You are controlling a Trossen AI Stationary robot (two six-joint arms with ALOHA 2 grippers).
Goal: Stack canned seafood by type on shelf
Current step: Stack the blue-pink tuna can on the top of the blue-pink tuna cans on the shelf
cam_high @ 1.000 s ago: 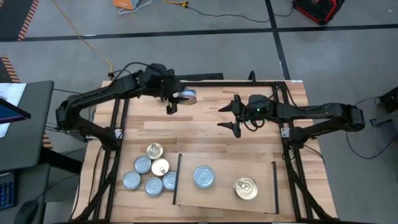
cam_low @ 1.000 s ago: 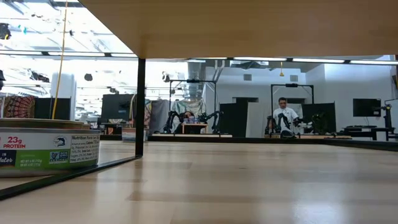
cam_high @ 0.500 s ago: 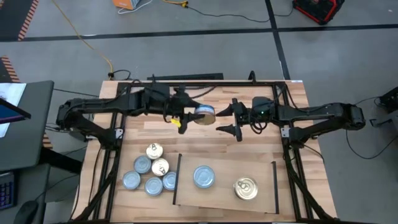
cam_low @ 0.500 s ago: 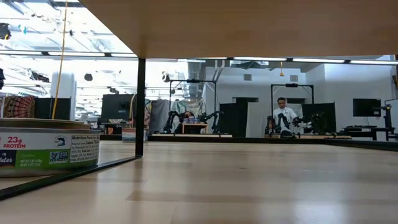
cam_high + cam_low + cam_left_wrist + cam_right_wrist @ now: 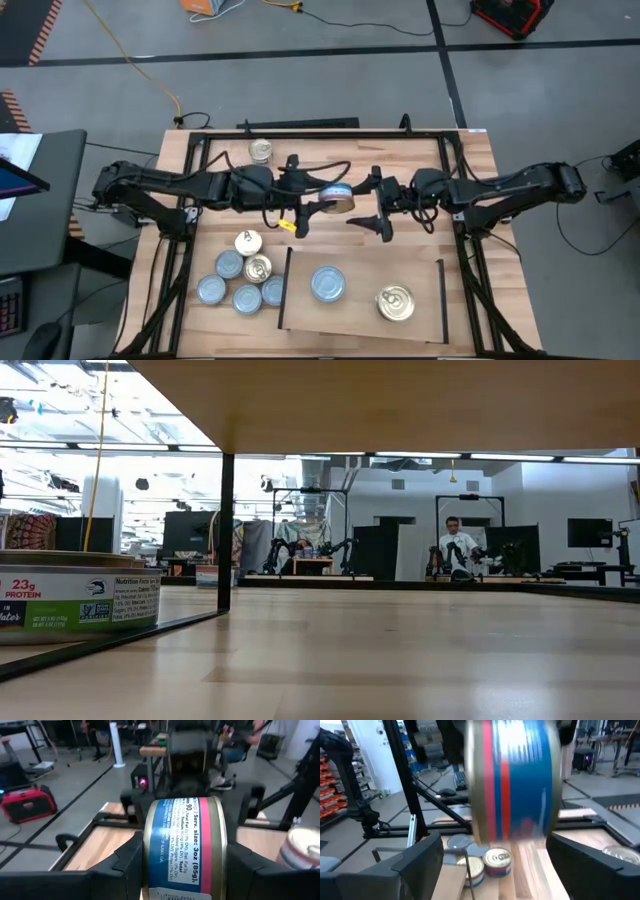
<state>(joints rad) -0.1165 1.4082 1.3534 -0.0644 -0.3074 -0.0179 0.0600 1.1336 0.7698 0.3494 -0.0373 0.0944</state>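
My left gripper [image 5: 322,198] is shut on a round tin [image 5: 338,197] with a blue and red label and a gold rim, above the middle of the tabletop. The tin also shows in the left wrist view [image 5: 186,847]. My right gripper [image 5: 360,203] is open, just to the tin's right. In the right wrist view the blurred tin [image 5: 512,785] stands close ahead, between the spread fingers [image 5: 415,865], apart from them. The shelf [image 5: 365,325] lies at the near edge, with a silvery-blue tin [image 5: 328,284] and a gold tin [image 5: 395,302] resting flat on it. My left gripper pinches the tin between its two fingers [image 5: 122,870], one on each flat end. The labelled side wall [image 5: 185,840] faces back along the fingers. The fingers come about level from the table's left. The tin stands on edge, lifted clear of the table.
Several tins, gold and silvery-blue, lie clustered on the tabletop left of the shelf [image 5: 245,275]. One more tin [image 5: 261,151] stands near the far edge. In the low view a labelled tin [image 5: 80,600] stands at the left. People and other rigs show in the room beyond.
My left gripper has carried the tin from the far left part of the table toward the right and the near edge, up to my right gripper. My right gripper has shifted a little toward the near edge, still open. The tin near the far edge has come into view.
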